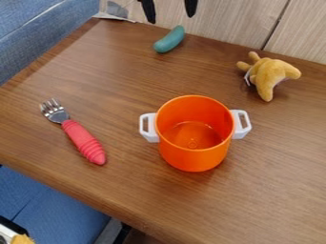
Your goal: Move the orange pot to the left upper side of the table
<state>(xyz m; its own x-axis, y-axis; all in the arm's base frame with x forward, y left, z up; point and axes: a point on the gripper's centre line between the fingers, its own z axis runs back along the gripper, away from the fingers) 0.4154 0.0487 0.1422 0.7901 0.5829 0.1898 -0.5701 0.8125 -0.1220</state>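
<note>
At the top edge of the camera view hangs my gripper (170, 10), its two black fingers spread apart with a gap between them, above the far side of the table. The orange pot (194, 155) stands upright right of the middle of the wooden table (121, 76), well below my gripper in the view and apart from it. It has a white handle on its left and another on its right, and its open inside holds nothing.
A teal, elongated toy (169, 40) lies near the far edge, just below my gripper in the view. A yellow plush toy (270, 76) is at the upper right. A red-handled fork (83, 141) lies left of the pot. A wooden panel (235, 21) rises behind the table.
</note>
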